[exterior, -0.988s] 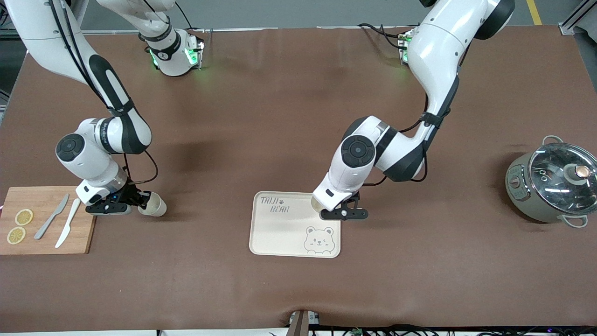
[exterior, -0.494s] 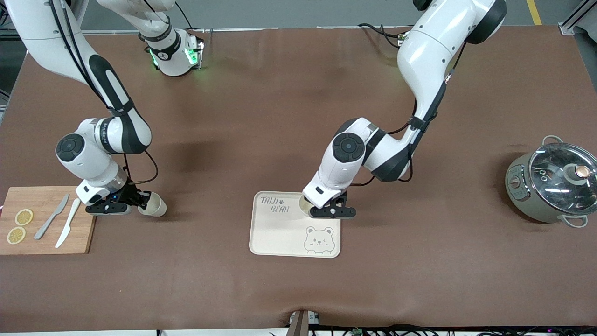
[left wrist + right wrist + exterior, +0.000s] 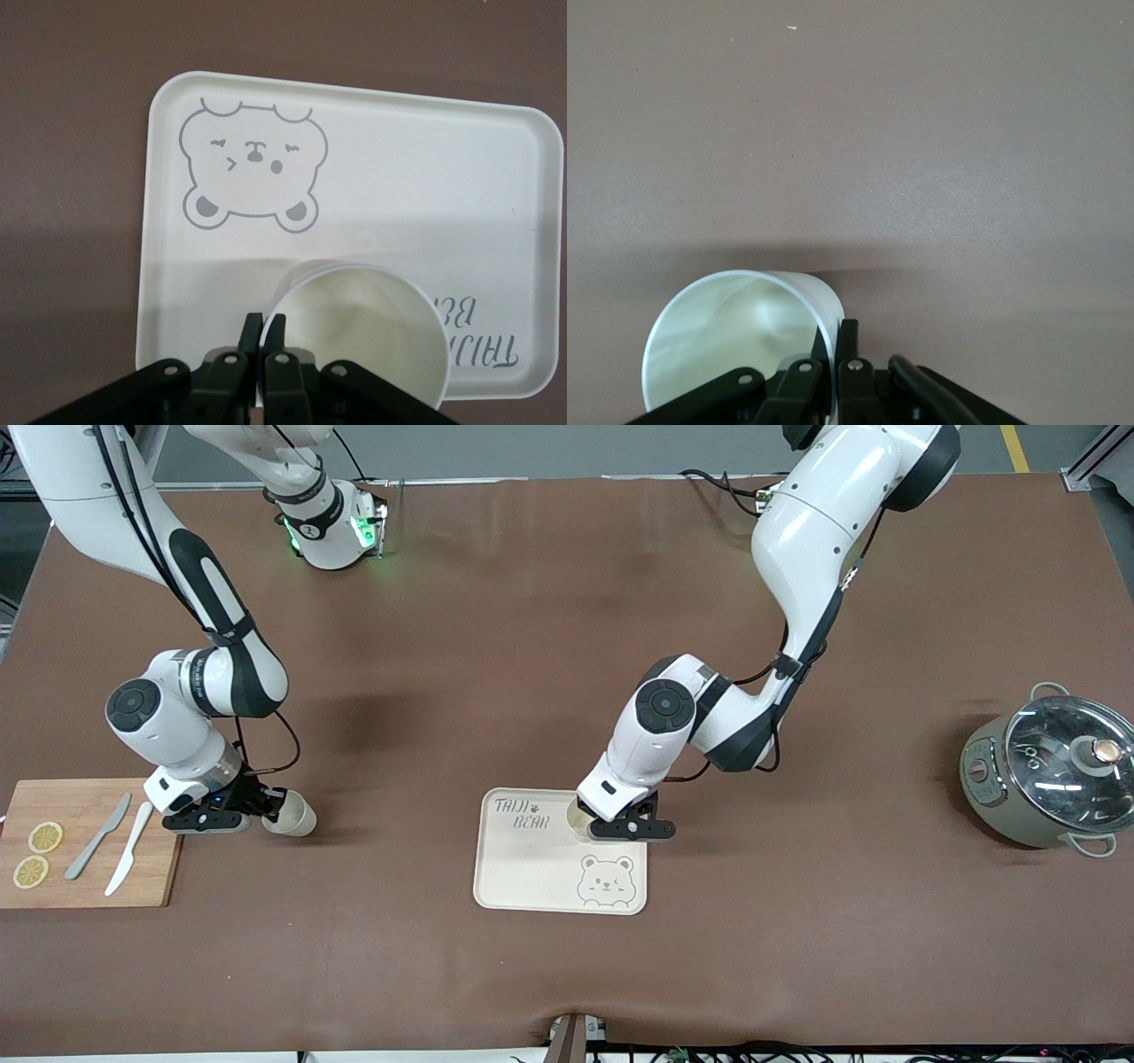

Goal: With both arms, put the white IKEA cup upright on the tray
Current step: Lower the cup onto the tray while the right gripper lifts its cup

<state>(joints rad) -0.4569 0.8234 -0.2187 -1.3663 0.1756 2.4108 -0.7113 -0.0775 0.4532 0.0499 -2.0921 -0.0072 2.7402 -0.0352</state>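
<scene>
The cream tray [image 3: 532,868] with grey lettering and a bear face lies mid-table and also shows in the left wrist view [image 3: 399,177]. My left gripper [image 3: 586,825] is shut on the rim of a white cup [image 3: 576,821], held upright over the tray's part beside the lettering. In the left wrist view the gripper [image 3: 264,323] pinches the cup's [image 3: 363,328] wall. My right gripper [image 3: 268,809] is shut on the rim of a second white cup [image 3: 299,815], tilted, low over the table beside the cutting board. In the right wrist view the gripper [image 3: 835,332] pinches that cup [image 3: 735,328].
A wooden cutting board [image 3: 97,886] with two knives [image 3: 115,846] and lemon slices [image 3: 37,855] lies at the right arm's end. A grey pot with a glass lid [image 3: 1054,771] stands at the left arm's end.
My left gripper has moved with its cup from the tray's edge inward over the tray, toward the lettering. The right arm and its cup have not moved.
</scene>
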